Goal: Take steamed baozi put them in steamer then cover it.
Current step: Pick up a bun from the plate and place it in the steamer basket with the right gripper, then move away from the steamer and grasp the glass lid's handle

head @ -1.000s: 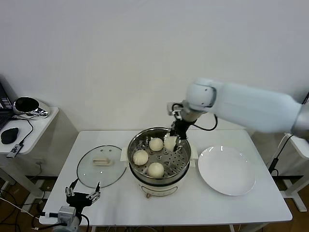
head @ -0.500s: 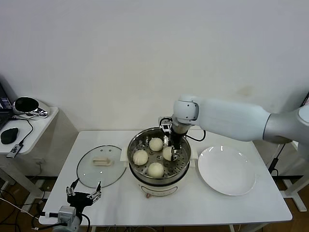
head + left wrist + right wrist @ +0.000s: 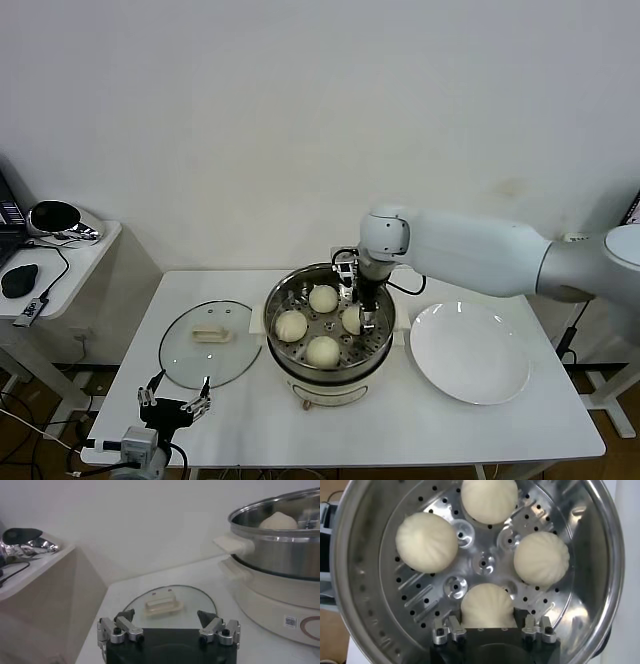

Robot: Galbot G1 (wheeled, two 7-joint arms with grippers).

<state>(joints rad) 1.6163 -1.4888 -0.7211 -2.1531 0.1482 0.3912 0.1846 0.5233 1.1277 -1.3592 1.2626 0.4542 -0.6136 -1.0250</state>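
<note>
White table (image 3: 250, 410) — steamer (image 3: 300, 375), four baozi (image 3: 489, 499).

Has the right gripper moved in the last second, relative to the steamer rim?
Yes. The right gripper has come down from above the far rim of the steamer into the pot, its fourth baozi now on the perforated tray.
</note>
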